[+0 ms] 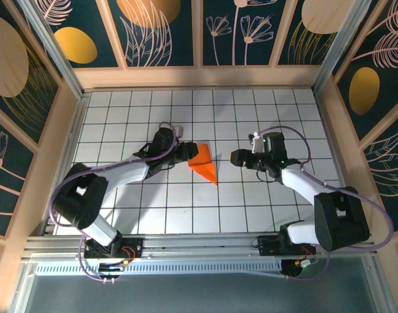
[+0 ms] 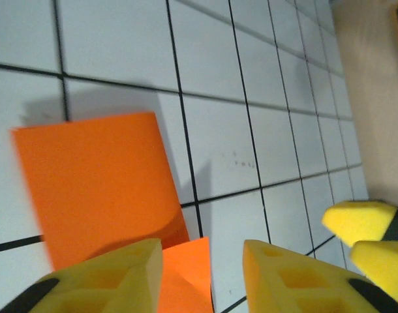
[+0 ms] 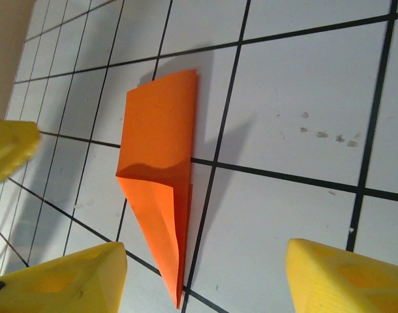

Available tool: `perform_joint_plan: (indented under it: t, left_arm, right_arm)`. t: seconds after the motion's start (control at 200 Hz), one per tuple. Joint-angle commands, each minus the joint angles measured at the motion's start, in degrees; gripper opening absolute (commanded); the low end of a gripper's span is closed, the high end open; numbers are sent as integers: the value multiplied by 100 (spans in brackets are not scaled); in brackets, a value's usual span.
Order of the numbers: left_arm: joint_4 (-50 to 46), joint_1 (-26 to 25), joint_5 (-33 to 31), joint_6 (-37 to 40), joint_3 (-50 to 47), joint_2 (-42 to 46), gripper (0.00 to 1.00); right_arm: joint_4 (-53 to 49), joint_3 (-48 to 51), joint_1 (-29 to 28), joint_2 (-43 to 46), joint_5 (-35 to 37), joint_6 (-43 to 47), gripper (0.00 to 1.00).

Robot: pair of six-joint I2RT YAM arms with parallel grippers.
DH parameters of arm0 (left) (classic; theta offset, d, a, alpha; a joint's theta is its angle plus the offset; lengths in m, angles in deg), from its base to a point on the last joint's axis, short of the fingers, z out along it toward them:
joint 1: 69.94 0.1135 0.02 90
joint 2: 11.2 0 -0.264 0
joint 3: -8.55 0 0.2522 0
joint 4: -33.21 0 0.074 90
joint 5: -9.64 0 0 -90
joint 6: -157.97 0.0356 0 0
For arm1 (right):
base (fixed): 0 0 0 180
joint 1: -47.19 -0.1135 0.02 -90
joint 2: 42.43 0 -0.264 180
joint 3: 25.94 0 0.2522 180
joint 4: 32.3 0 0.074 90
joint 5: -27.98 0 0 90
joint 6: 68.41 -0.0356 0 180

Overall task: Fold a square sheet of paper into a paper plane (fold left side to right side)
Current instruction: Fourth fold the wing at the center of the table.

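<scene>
The bright orange sheet of paper [image 1: 204, 163] lies flat on the gridded table, folded into a narrow pointed paper plane shape with layered creases, its tip toward the near edge. My left gripper [image 1: 187, 155] sits at its left edge, open. In the left wrist view the paper [image 2: 94, 189] runs under one yellow finger [image 2: 107, 280], and bare table shows across the rest of the gap of that gripper [image 2: 202, 277]. My right gripper [image 1: 233, 158] stands about one tile to the right of the paper, open. In the right wrist view the paper [image 3: 158, 143] lies ahead of its jaws [image 3: 202, 280], untouched.
The white table [image 1: 153, 215] has black grid lines and is walled by wooden frames at the back [image 1: 199, 77] and both sides. The right gripper's yellow fingers [image 2: 368, 235] show in the left wrist view, well apart from the paper.
</scene>
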Motion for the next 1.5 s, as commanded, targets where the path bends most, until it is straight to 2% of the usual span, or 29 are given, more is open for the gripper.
perform_joint_plan:
  t: [0.0,0.165,0.3,0.535,0.836,0.986,1.101,1.186,1.496]
  left_arm:
    - [-146,86,-496,-78,-429,467,43]
    - [-172,119,-1211,-282,-1037,1101,49]
    - [-104,120,-1423,-482,-1458,1454,51]
    - [154,121,-1328,-747,-1834,1600,54]
    - [298,122,-1114,-749,-1694,1294,55]
    - [396,124,-1010,-766,-1566,1115,56]
    - [571,121,-867,-844,-1481,942,58]
    - [813,136,-705,-958,-1442,775,61]
    - [1325,311,-50,-1059,-1118,122,64]
  right_arm:
    - [189,-332,-287,-336,-133,504,63]
    - [155,-779,-684,-941,-122,959,62]
    - [130,-976,-707,-1313,-335,1350,62]
    - [315,-1142,-761,-1963,-915,1678,59]
    - [503,-1332,-976,-2512,-984,1676,51]
    - [489,-1351,-980,-2537,-997,1680,37]
    - [384,-1360,-968,-2457,-977,1719,13]
    - [336,-1319,-948,-2282,-936,1745,0]
    - [530,-1012,-817,-1784,-1029,1593,0]
